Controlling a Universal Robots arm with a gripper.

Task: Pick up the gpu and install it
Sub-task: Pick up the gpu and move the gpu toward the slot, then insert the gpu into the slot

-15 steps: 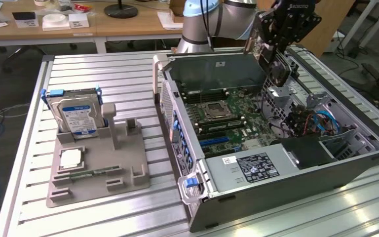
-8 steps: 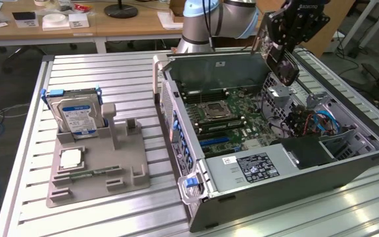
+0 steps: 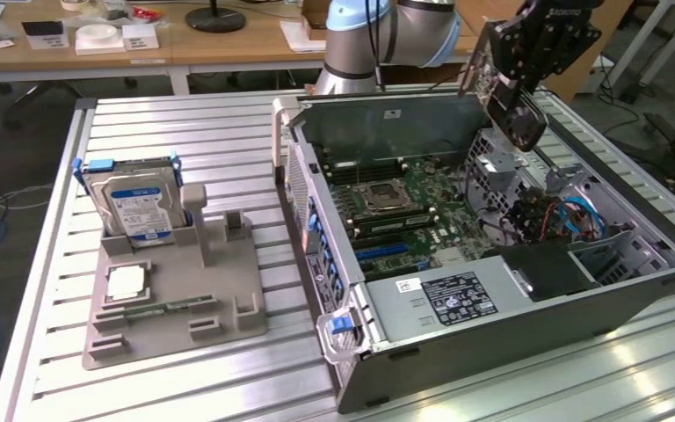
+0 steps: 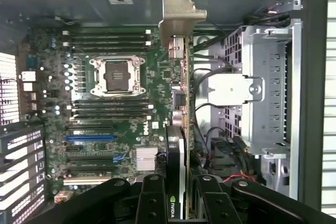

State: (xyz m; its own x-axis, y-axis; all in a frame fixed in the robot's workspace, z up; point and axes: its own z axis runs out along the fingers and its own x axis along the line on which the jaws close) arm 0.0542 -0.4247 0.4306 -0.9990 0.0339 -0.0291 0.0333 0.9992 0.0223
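The gpu [image 3: 520, 119] hangs in the air above the open computer case [image 3: 619, 290], over its far right part near the drive cage. My gripper [image 3: 513, 88] is shut on the gpu's upper edge. In the wrist view the gpu [image 4: 181, 103] shows edge-on, a thin green board with its silver end bracket [image 4: 178, 11] at the far end and a black fan shroud near my fingers [image 4: 152, 200]. My gripper [image 4: 181, 187] clamps the card from both sides. Below it lies the motherboard [image 4: 115, 114] with its empty CPU socket and expansion slots [image 4: 89, 138].
A grey holder [image 3: 173, 299] on the slatted table at the exterior view's left carries a hard drive [image 3: 136, 207], a CPU and a RAM stick [image 3: 162, 308]. A metal drive cage [image 4: 268, 87] and cables stand beside the card. A desk with clutter lies behind.
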